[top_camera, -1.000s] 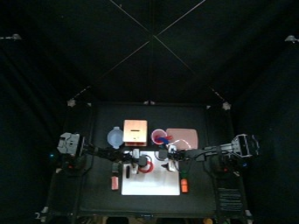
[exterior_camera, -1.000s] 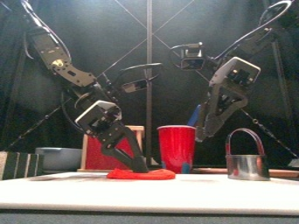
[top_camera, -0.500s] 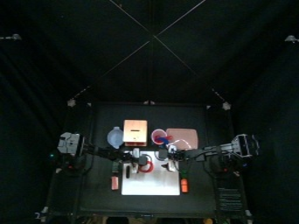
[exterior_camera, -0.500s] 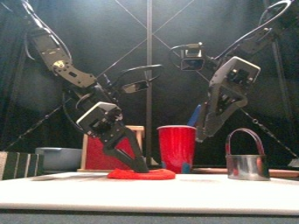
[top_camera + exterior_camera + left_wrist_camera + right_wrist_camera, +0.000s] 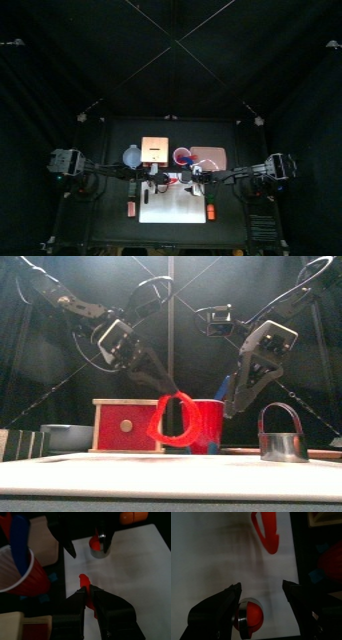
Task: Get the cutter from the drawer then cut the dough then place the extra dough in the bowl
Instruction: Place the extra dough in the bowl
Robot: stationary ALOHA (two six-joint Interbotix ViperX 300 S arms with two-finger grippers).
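While the white cutting board (image 5: 174,205) fills the 6 o'clock half of the table, most other things sit behind it. The wooden box (image 5: 127,424) is at 11 o'clock with its red drawer front facing 6 o'clock. The pink tray (image 5: 214,158) is at 1 o'clock. The blue-grey bowl (image 5: 64,436) is at 10 o'clock, just beside the box. The red cup (image 5: 211,421) is at 12 o'clock, between box and tray.

Your left gripper (image 5: 166,386) is up over the board's middle, clenched on the dough ring (image 5: 160,422). The ring hangs from it as a loose loop, clear of the board.

Your right gripper (image 5: 262,587) hovers above the board with its jaws spread wide, grasping nothing.

The cutter (image 5: 281,446) stands on the board around 3 o'clock, just below the right gripper, with its wire handle up. A red dough disc (image 5: 250,614) sits inside it.
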